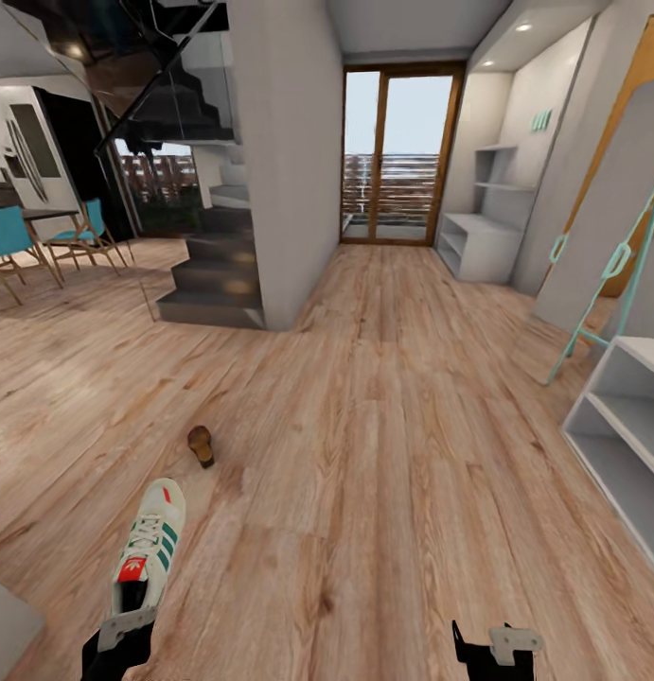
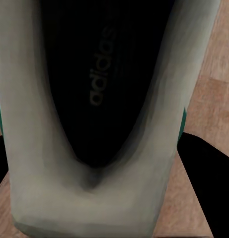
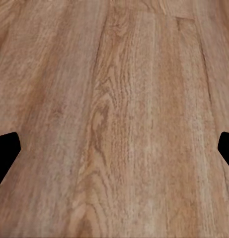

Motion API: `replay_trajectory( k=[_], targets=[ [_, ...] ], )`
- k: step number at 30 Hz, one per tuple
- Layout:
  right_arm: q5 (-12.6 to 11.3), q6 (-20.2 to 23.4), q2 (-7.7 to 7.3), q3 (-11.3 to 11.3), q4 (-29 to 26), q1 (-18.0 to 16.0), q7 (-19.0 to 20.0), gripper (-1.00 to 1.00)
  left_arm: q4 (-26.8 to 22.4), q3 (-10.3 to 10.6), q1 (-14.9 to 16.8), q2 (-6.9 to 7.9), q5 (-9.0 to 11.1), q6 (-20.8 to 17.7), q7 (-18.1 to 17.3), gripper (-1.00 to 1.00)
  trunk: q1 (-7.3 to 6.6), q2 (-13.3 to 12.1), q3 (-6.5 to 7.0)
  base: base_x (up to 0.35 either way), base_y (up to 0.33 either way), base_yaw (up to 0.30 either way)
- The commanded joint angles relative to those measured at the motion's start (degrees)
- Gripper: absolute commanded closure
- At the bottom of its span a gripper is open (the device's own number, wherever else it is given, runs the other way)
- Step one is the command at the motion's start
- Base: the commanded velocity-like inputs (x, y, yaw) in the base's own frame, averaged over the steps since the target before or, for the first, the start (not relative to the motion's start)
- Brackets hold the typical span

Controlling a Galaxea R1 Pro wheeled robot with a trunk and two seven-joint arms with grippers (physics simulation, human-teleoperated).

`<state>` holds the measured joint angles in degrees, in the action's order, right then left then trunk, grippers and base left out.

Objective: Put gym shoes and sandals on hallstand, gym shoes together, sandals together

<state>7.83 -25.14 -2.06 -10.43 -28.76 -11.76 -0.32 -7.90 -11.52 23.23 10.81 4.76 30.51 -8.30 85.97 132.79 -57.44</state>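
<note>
Carrying one gym shoe [image 1: 149,549] at the left claw [image 1: 118,636], the robot looks early in the job: the rack beside it [image 1: 618,445], off to the right of the right claw [image 1: 492,653], has nothing on the tiers in view, so all four pieces of footwear appear still to be placed. A brown sandal [image 1: 201,445] lies on the corridor floor [image 1: 383,454] just ahead of the held shoe's toe; the other shoe and sandal are not to be seen here. A second grey shelf unit [image 1: 478,241] stands far ahead by the glass door.

The left claw is clamped on the shoe at its heel end; the left wrist view looks straight into the dark insole [image 2: 102,89]. The right claw hangs over bare planks [image 3: 119,124], fingers wide apart, holding nothing.
</note>
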Motion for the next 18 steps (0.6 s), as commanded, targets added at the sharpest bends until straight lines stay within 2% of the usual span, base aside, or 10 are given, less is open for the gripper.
replay_trajectory(
  k=[1, 6, 18],
  targets=[
    [0.6, -0.2, 0.04, -0.3, 0.0, 0.0, 0.0, -1.00, 0.1, -0.3, 0.1, 0.00, 0.5, 0.1, -0.6, 1.00, -0.01, 0.0, -0.05, 0.040, 0.000, 0.277],
    [0.6, -0.2, 0.04, -0.3, 0.1, 0.0, 0.0, -1.00, 0.0, -0.3, 0.1, 0.00, 0.5, 0.1, -0.6, 1.00, -0.01, 0.0, -0.05, 0.195, 0.000, 0.277],
    [0.6, -0.2, 0.04, -0.3, 0.1, 0.0, 0.0, -1.00, 0.0, -0.3, 0.1, -0.01, 0.5, 0.0, -0.6, 1.00, -0.01, 0.0, 0.04, 0.326, 0.000, 0.277]
  ],
)
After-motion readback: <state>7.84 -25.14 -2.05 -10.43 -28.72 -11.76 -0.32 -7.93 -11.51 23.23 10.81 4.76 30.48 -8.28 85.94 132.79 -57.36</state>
